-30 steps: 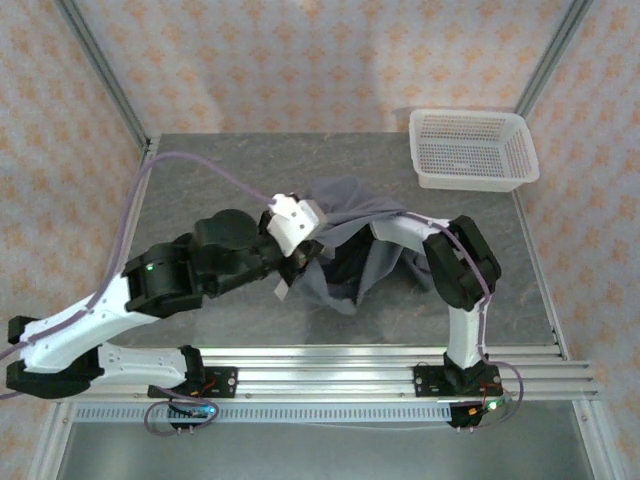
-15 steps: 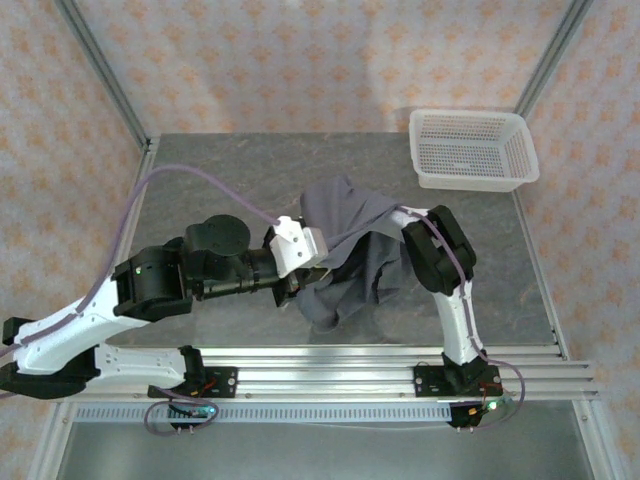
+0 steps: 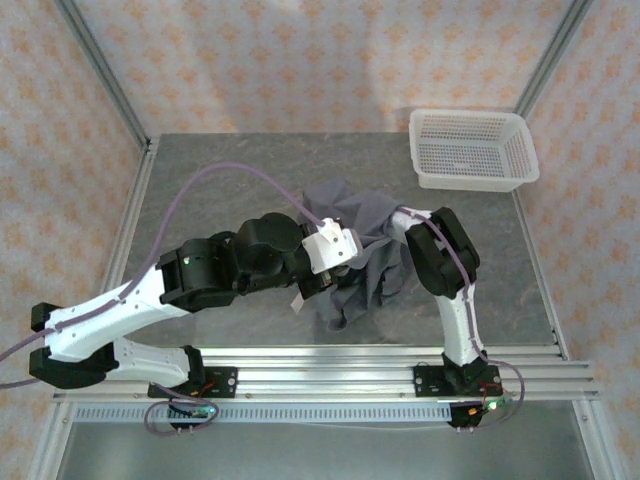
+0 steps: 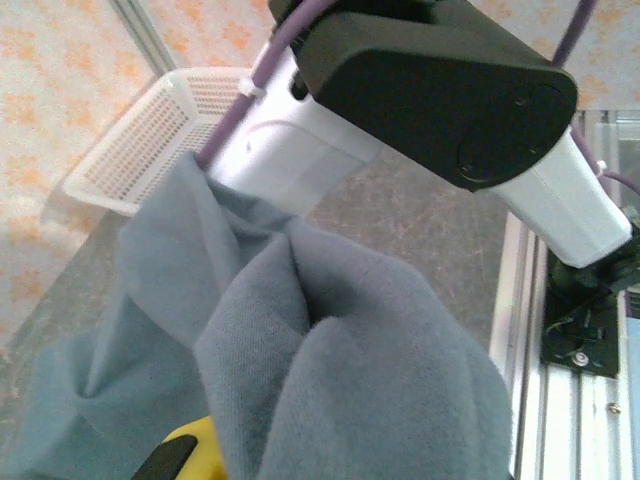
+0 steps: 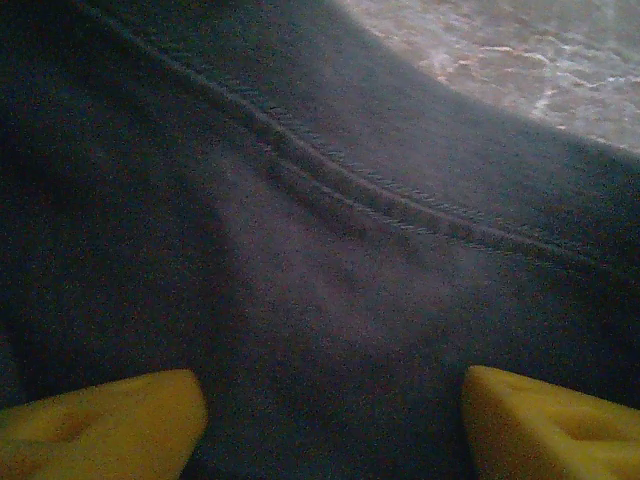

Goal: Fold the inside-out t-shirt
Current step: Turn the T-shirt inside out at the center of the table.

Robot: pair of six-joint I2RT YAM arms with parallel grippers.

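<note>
L fingers [image 4: 188,447] are closed, pinching a fold of the inside-out t-shirt [image 3: 362,214], w/ grey cloth bunched over them in the L wrist view. Shirt hangs crumpled from the L gripper down to the bench [image 3: 210,180], a bit R of ctr, btwn the two arms and draped over the R arm's end; white basket [image 3: 470,150] sits at the back-R corner, well apart. R fingers [image 5: 100,412] are spread open, w/ a stitched seam of dark cloth running across just beyond them.
</note>
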